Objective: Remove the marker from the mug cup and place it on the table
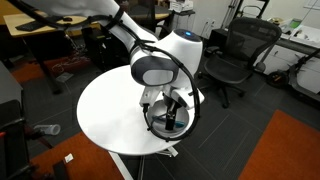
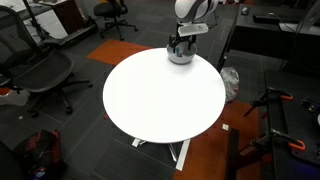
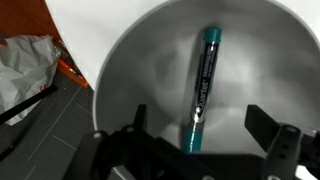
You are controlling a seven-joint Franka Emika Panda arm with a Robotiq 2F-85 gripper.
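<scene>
In the wrist view, at 9 o'clock, one crumpled white bag (image 3: 25, 62) is lying on the dark floor beside a strip of orange carpet (image 3: 62, 45). Next to it the smooth white edge of the table (image 3: 85, 30) is showing.

The mug cup (image 3: 150, 70) is filling most of this picture. It is one wide round cup of dull, silvery-grey metal with a pale rim.

One marker (image 3: 201, 88) is lying flat on the bottom of the cup. It is a thin stick running from 12 to 6 o'clock, leaning slightly toward 1 o'clock. It is showing a teal cap at the upper end, a dark barrel and a teal lower end. Pale print is running along the barrel, too small to read.

The gripper (image 3: 195, 115) is hanging over the cup with its jaws spread wide. Its two black fingers (image 3: 262, 125) are standing at 7 and 5 o'clock, one on each side of the marker's lower end. They are clear of the marker and pinching nothing.

In an exterior view, one dark mesh chair (image 2: 40, 70) is standing at 9 o'clock. To its right comes the single round, matt white table (image 2: 150, 100). The cup (image 2: 180, 56) is sitting near the table's edge at 1 o'clock, with the gripper (image 2: 181, 44) right above it.

In an exterior view the cup (image 1: 168, 124) is sitting at the table's (image 1: 105, 120) 4 o'clock edge.
</scene>
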